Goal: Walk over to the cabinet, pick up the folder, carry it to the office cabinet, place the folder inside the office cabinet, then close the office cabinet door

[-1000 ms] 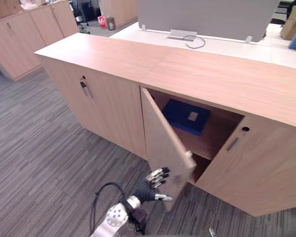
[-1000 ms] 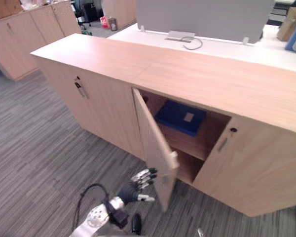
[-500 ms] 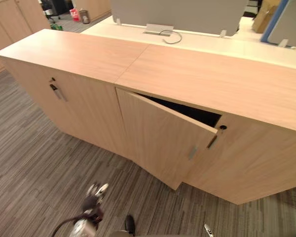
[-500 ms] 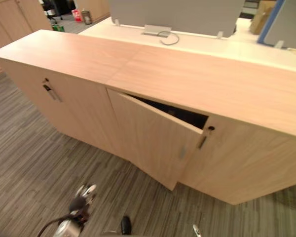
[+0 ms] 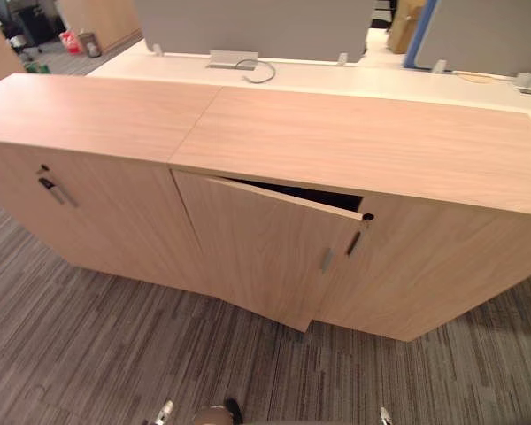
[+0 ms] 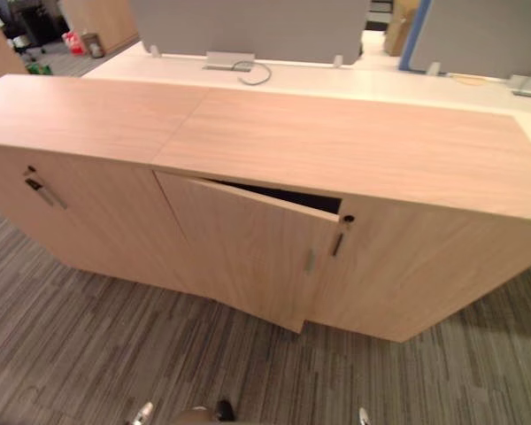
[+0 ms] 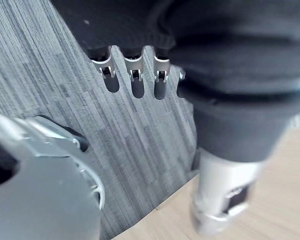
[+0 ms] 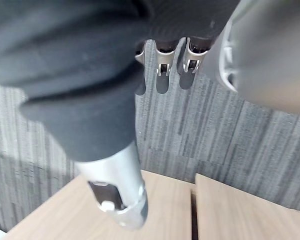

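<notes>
In the middle of the frame stands the long cabinet (image 5: 363,133) of light wood, and its door (image 5: 257,243) is almost shut but not fully. The left edge of the door sits at the cabinet front, while the right edge with the small handle (image 5: 326,258) stands out a little from it. Along the top of the door, toward the right, a narrow gap (image 5: 301,190) is open. The gap is dark, so I cannot tell where the folder lies inside. The right door (image 5: 434,266) beside it is flat and closed, with a keyhole (image 5: 368,217) near its upper corner. At the left of the frame a second handle (image 5: 53,190) sits on another closed front.

The lower part of the frame is the grey striped floor (image 5: 88,345). In the upper part, behind the cabinet, is a white desk (image 5: 354,75) with a grey partition (image 5: 248,22) and a looped cable (image 5: 258,71).

In the wrist views the left hand (image 7: 136,75) has relaxed, nearly straight fingers over the floor and holds nothing. The right hand (image 8: 162,70) is the same, loose and empty, with light wood panels below it.
</notes>
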### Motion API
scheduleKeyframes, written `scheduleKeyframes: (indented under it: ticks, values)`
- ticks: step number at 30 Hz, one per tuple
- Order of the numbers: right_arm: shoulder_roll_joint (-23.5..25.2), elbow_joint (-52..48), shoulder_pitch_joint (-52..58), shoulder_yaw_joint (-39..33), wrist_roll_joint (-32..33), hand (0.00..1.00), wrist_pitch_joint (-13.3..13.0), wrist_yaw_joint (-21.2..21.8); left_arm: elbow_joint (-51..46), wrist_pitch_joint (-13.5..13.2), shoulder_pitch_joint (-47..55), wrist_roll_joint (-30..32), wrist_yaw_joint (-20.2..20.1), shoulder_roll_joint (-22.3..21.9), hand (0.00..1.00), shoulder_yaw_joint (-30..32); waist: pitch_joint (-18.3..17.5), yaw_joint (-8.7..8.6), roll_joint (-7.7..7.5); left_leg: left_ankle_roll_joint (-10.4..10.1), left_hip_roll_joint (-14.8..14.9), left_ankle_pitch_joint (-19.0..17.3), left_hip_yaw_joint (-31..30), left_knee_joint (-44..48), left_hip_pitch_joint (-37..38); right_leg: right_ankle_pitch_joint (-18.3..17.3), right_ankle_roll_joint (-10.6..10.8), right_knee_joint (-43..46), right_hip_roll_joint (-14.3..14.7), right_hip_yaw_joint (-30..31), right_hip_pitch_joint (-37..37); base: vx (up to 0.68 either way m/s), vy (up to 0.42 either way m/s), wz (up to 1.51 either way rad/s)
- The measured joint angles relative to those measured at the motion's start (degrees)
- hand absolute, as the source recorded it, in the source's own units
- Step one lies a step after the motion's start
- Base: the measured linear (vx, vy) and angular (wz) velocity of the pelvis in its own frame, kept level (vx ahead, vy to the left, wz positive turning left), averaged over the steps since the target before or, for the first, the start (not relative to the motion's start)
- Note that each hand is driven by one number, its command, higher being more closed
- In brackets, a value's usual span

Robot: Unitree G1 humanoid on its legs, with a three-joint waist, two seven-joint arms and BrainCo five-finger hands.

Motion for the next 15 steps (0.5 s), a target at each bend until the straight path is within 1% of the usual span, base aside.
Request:
scheduleKeyframes:
  ticks: [1,2,3,5,7,8,9,10,11,12,13,15]
  values:
    - [0.47,-0.46,0.48,1.03,0.9,0.0,-0.25,0.04,0.41,0.02,0.13,0.12,0.34,-0.02,0.0,0.09,-0.35,-0.02,-0.09,-0.18,-0.71,1.55,0.0,-3.89,1.75,0.37,-0.59,-0.12,-0.01,0.0,-0.13,0.03,-0.006,-0.16]
    - [0.71,-0.55,0.89,1.34,1.09,0.0,-0.57,0.02,0.95,0.01,0.2,-0.16,0.6,-0.13,0.0,0.14,-0.67,-0.06,-0.47,-0.37,-1.37,3.33,-0.2,-8.02,3.62,0.47,-0.74,-0.32,0.05,-0.04,-0.17,0.04,-0.017,-0.13]
    - [0.74,-0.56,1.15,1.99,1.3,0.0,-0.73,0.0,1.3,0.0,0.19,-0.25,0.69,-0.11,0.0,0.17,-0.93,-0.05,-0.56,-0.4,-1.77,4.03,-0.46,-10.02,4.57,0.45,-0.77,-0.53,0.09,-0.04,-0.07,0.06,-0.034,-0.09]
    - [0.55,-1.07,2.18,4.96,2.63,0.0,-1.19,0.01,2.0,-0.04,0.15,-0.63,0.84,-0.16,0.0,0.02,-1.63,-0.08,-0.49,-0.76,-2.03,6.99,-0.61,-16.36,7.91,0.25,-1.13,-1.09,0.95,-0.06,0.36,0.06,-0.034,-0.07]
    - [0.55,-1.07,2.39,5.43,3.19,0.0,-1.34,0.0,1.99,-0.15,0.02,-0.57,0.86,-0.02,0.0,-0.33,-1.54,-0.05,-0.69,-0.83,-1.82,7.94,-0.88,-16.82,8.56,0.02,-1.54,-1.24,1.51,-0.05,0.89,0.04,-0.034,-0.07]
    - [0.62,-1.05,2.75,5.6,3.21,0.0,-1.34,0.0,2.01,-0.44,0.08,-0.01,1.08,0.51,0.0,-1.58,-1.77,-0.1,-0.88,-1.01,-1.78,7.97,-0.9,-16.82,9.07,0.01,-1.55,-1.88,1.69,-0.05,1.68,0.05,-0.051,-0.07]
    - [0.53,-1.04,3.01,6.42,3.22,0.0,-1.36,-0.05,2.03,-0.54,0.06,0.51,1.37,1.4,0.0,-4.14,-1.8,-0.02,-0.94,-1.14,-1.86,8.18,-0.74,-16.82,9.67,0.01,-1.55,-2.66,1.74,-0.02,2.52,0.06,-0.043,-0.04]
    - [0.43,-1.04,3.02,6.86,3.18,0.0,-1.38,-0.08,2.04,-0.66,-0.04,1.57,1.61,1.88,0.0,-5.34,-1.84,-0.06,-0.95,-1.17,-1.9,8.17,-0.65,-16.82,9.84,0.01,-1.55,-2.87,1.75,0.03,2.77,0.06,-0.043,-0.04]
    - [0.29,-0.98,2.99,7.49,3.16,0.0,-1.42,-0.14,2.07,-1.02,-0.4,3.3,2.17,3.32,0.0,-8.99,-1.84,-0.08,-1.0,-1.27,-1.91,8.09,-0.53,-16.81,10.09,0.02,-1.56,-3.09,1.83,0.24,3.07,0.04,-0.03,-0.03]
    - [0.27,-0.94,2.94,7.53,3.16,0.0,-1.42,-0.17,2.08,-1.05,-0.6,3.89,2.26,3.76,0.0,-10.02,-1.84,-0.08,-1.08,-1.29,-1.89,8.08,-0.46,-16.79,10.23,0.02,-1.57,-3.11,1.86,0.36,3.17,0.04,-0.028,-0.04]
    - [0.28,-0.81,2.91,7.68,3.1,0.0,-1.42,-0.29,2.17,-1.16,-1.03,4.16,2.47,4.4,0.0,-11.38,-1.87,-0.07,-1.31,-1.34,-1.88,8.04,-0.34,-16.78,10.57,0.04,-1.59,-3.21,1.89,0.47,3.46,0.02,-0.022,-0.05]
    - [0.46,-0.11,2.83,7.73,2.98,0.0,-1.34,-0.43,2.32,-1.36,-2.03,4.16,2.93,5.61,0.0,-13.82,-2.56,-0.14,-2.3,-1.51,-1.83,7.92,-0.32,-16.56,10.76,0.15,-1.78,-3.98,2.07,0.48,3.9,0.02,-0.039,-0.03]
